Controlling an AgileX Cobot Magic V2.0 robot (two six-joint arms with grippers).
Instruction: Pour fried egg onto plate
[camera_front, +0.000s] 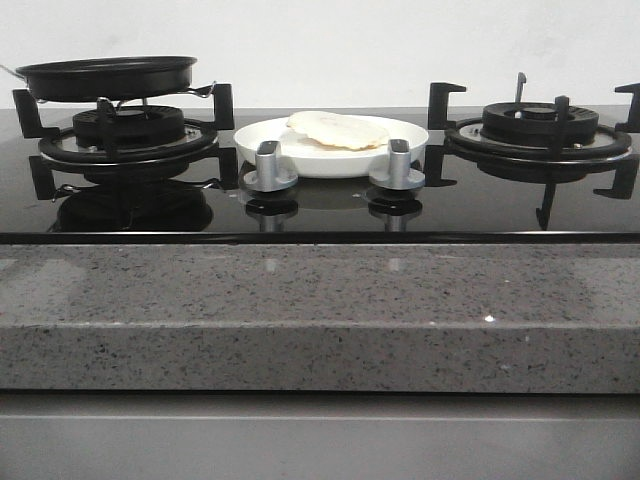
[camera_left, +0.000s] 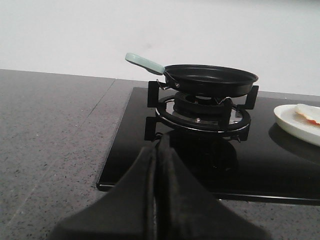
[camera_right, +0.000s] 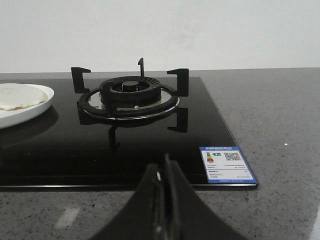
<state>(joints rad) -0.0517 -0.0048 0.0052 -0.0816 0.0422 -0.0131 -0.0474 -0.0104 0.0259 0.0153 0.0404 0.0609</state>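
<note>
While both grippers sit pressed together and empty well short of the hob (camera_front: 320, 215), the pan (camera_left: 210, 80) rests on the burner ahead of the left gripper (camera_left: 156, 165). Beyond the right gripper (camera_right: 162, 185), the plate (camera_front: 410, 150) holds the egg (camera_front: 337, 130), likely light, floppy and slippery; the pan's handle (camera_left: 145, 62) looks the surest hold.

Left burner (camera_front: 128, 130): frying pan (camera_front: 106, 76) on it.
Hob (camera_front: 320, 215) centre: plate (camera_front: 331, 146) holding fried egg (camera_front: 337, 130), behind two knobs (camera_front: 269, 168).
Right burner (camera_front: 538, 128): near hob's right edge.
</note>
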